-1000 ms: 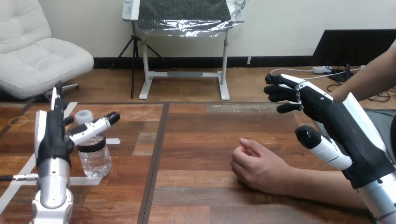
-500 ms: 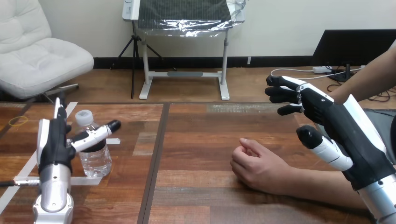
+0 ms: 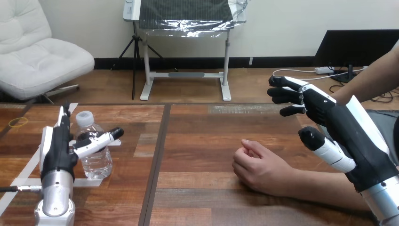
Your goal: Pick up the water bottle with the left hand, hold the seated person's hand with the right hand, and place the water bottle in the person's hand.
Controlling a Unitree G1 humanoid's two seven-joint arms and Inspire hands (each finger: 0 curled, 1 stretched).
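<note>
Behind the left robot hand [image 3: 56, 149], the water bottle [image 3: 98, 161] is partly hidden.

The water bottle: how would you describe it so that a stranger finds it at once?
Start at the wooden table and go to its left part, marked with white tape. There a clear water bottle stands upright beside the robot's left hand. It alone is transparent, with a white cap and a dark band.

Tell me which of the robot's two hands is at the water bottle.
The left hand, open, its thumb across the front of the water bottle. The right hand hangs open over the person's forearm, well away from the bottle.
</note>
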